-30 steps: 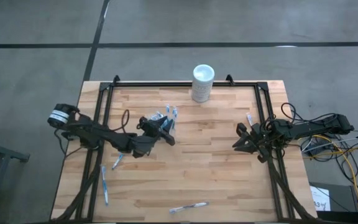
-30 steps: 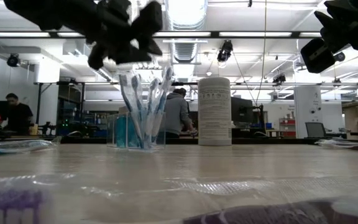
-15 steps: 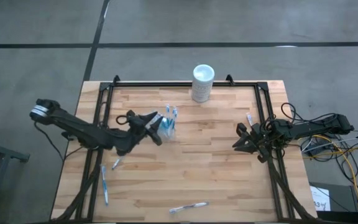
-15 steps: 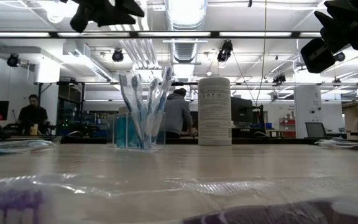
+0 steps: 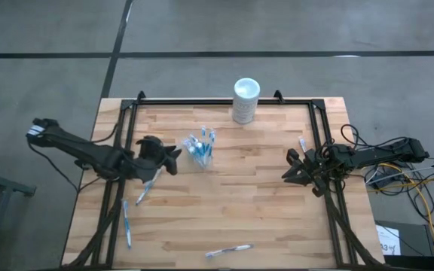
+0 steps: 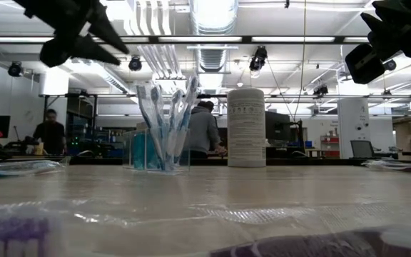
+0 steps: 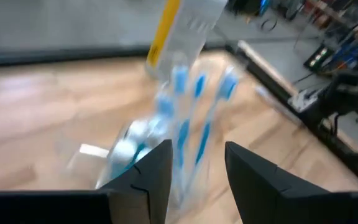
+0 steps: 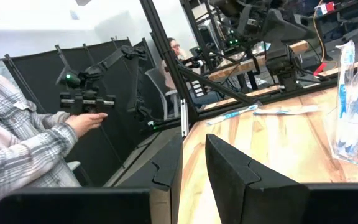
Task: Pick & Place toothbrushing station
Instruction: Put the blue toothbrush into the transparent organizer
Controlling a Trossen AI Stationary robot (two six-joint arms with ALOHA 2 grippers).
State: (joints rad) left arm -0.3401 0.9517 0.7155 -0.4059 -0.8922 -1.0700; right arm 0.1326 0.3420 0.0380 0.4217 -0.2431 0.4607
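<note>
A small clear cup (image 5: 200, 150) stands on its base on the wooden table, left of the middle. Several blue-and-white toothbrushes (image 6: 164, 114) stand in it heads up, with something teal low inside (image 6: 143, 151). My left gripper (image 5: 170, 160) hovers left of the cup, above the table, pointing at it. It is open, with nothing between its fingers (image 7: 197, 149). My right gripper (image 5: 285, 171) waits above the table's right side, well away from the cup. Its fingers stand a little apart around nothing (image 8: 194, 140).
A tall white cylinder (image 5: 246, 99) stands at the far edge. Loose toothbrushes (image 5: 143, 193) lie near the left edge (image 5: 126, 224), below my left gripper, at the near edge (image 5: 228, 251) and at the right (image 5: 302, 143). A person's hand (image 8: 82, 121) shows beyond the table.
My left gripper has drawn back from above the cup toward the table's left edge, rising and turning as it went; its fingers have stayed apart. The cup and its toothbrushes have stayed in place.
</note>
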